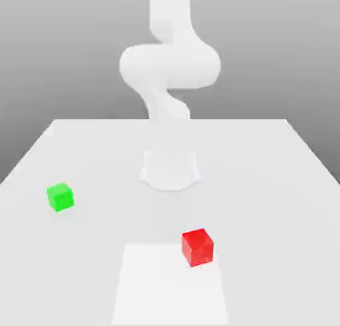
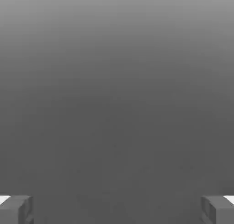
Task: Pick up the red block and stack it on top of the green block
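Item: my hand (image 2: pixel 117 209). Quantity one, fingers (image 2: pixel 16 209) spread wide with nothing between them, gripping nothing.

Item: red block (image 1: pixel 198 247). Quantity one. It sits on the white counter (image 1: pixel 279 185) toward the near edge, at the corner of a paler square patch (image 1: pixel 169 285), toward the exterior view's right.

Item: green block (image 1: pixel 60 196). Quantity one. It sits on the counter toward the exterior view's left, well apart from the red block.

Step in hand, as I judge it: the reach for the red block, not yet begun. To do it well I keep my fingers spread, come down centred over the cube, square them to two opposite faces, and close only once they straddle it.
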Available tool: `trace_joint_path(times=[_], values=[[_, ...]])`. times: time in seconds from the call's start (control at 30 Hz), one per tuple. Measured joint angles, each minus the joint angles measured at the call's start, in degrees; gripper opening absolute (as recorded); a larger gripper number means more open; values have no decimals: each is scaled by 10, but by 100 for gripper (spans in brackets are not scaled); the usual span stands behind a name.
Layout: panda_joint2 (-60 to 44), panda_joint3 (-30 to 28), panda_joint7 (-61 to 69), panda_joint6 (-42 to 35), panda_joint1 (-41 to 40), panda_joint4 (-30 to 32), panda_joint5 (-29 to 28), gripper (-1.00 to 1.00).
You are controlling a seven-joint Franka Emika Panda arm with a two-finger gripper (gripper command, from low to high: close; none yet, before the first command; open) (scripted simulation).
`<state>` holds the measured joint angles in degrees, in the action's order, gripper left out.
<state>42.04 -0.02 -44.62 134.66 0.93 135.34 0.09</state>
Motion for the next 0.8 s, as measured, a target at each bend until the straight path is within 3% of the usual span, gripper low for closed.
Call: trace_joint_path(times=[0.57, 0.8], values=[[-348, 11, 102, 253, 70, 289, 3, 0], [-516, 7, 100, 391, 77, 289, -11, 0]])
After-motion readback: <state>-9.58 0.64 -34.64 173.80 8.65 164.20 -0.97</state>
